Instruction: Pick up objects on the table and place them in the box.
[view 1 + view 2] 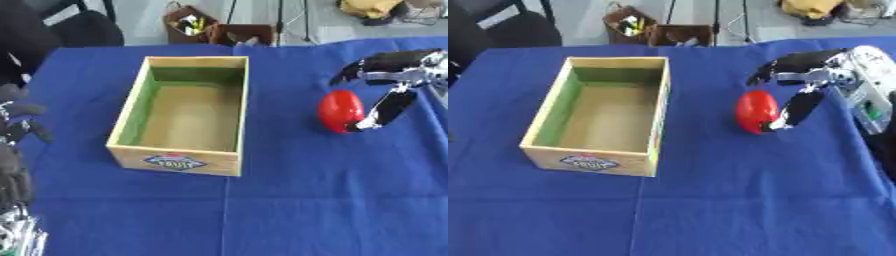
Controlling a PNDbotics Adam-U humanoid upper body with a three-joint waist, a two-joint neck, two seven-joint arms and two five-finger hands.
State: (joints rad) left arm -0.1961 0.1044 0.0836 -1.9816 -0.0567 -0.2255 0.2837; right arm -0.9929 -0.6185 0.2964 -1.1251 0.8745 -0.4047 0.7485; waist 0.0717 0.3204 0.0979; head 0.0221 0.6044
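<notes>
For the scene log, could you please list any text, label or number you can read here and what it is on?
Label on the near wall of the box: a blue, diamond-shaped badge with red above it; its white lettering reads "FRUIT".
No other text, number or sign can be made out.

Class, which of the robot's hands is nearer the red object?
Right. The right hand is at the red object, fingers spread around its right side; the left hand rests far across the box.
</notes>
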